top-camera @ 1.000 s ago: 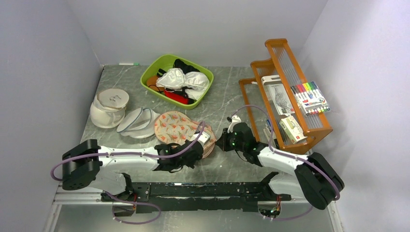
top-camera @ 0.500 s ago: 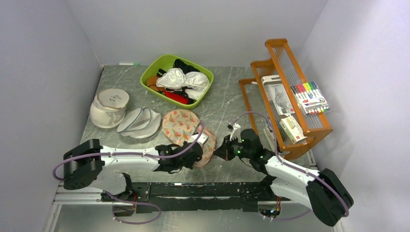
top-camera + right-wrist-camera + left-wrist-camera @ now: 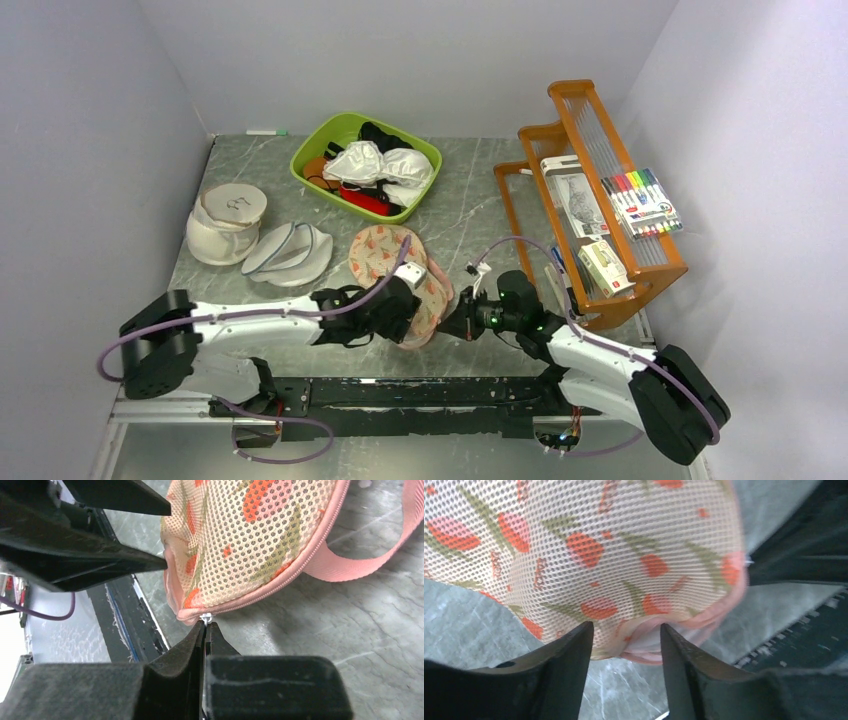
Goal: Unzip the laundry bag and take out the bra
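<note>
The laundry bag (image 3: 385, 258), pale pink mesh with orange-red flowers, lies on the grey table between my two arms. My left gripper (image 3: 412, 318) is at its near end. In the left wrist view that gripper (image 3: 626, 626) is open, with the bag's folded pink edge (image 3: 659, 642) in the gap between its fingers. My right gripper (image 3: 205, 624) is shut on the small white zip pull (image 3: 205, 617) at the bag's (image 3: 250, 535) near corner. A pink strap (image 3: 360, 555) trails off to the right. The bra is hidden.
A green bin (image 3: 310, 165) of white and dark garments stands at the back. White mesh bags (image 3: 285, 250) and a stack of round white ones (image 3: 225, 225) lie at the left. An orange rack (image 3: 600, 200) holding markers stands right. The black rail (image 3: 420, 392) runs along the near edge.
My left gripper has opened and let go of the bag's edge. My right gripper has moved toward the near edge with the zip pull. The bag has shifted right.
</note>
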Tool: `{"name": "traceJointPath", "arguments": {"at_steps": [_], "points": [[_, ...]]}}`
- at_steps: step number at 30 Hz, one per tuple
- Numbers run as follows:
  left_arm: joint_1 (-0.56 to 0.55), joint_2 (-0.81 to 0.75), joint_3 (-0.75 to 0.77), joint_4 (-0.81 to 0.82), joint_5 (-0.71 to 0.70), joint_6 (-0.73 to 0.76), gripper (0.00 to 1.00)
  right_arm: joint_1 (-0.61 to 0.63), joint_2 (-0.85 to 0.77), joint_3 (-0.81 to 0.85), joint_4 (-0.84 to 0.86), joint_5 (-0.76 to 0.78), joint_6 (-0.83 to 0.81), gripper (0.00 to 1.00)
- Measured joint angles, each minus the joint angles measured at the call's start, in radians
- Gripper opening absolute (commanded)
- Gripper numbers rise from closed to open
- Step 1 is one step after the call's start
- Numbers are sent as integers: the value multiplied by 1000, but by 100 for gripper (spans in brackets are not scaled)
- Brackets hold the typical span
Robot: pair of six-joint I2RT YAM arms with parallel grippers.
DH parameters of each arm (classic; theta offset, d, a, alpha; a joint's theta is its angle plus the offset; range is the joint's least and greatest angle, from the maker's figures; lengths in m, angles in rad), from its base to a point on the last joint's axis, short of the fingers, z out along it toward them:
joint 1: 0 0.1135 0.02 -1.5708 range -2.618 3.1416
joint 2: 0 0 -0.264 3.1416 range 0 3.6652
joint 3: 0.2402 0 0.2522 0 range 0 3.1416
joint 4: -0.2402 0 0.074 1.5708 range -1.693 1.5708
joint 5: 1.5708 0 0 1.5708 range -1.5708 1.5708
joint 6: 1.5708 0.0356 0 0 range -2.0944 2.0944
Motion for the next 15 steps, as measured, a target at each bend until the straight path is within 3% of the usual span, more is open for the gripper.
{"name": "traceJointPath", "arguments": {"at_steps": [4, 11, 15], "points": [[-2, -118, -8, -3, 87, 1, 76, 16, 47, 1, 79, -38, 12, 0], [-13, -210, -10, 64, 230, 18, 61, 76, 85, 18, 137, -47, 29, 0], [-14, -142, -6, 72, 227, 18, 64, 86, 80, 19, 159, -39, 45, 0]]}}
